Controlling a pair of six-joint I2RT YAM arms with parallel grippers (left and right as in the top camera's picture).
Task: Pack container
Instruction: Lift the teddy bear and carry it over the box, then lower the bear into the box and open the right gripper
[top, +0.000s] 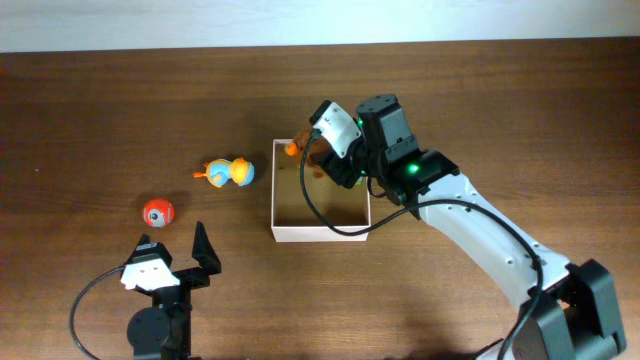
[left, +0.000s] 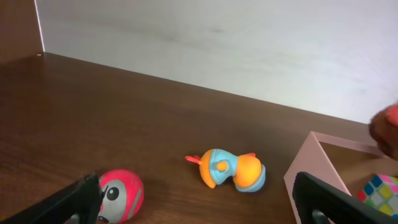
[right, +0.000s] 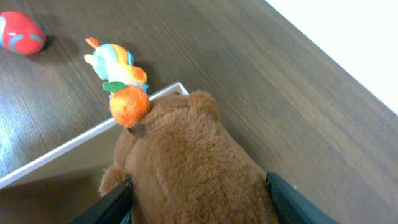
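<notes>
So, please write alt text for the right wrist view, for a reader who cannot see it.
The right gripper holds a brown plush toy with an orange fruit attached, over a corner of the container. Beyond, a blue-and-orange toy and a red ball lie on the dark wooden table.

Overhead: plush bear (top: 313, 153) mostly hidden under right tool (top: 324, 164). L wrist: container (left: 308, 169) cut off at right edge; colour cube (left: 378, 190) partly cut off, btm-right corner.

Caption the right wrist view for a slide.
The right gripper holds a brown plush toy above a corner of the container; a blue-and-orange toy and a red ball lie beyond.
</notes>
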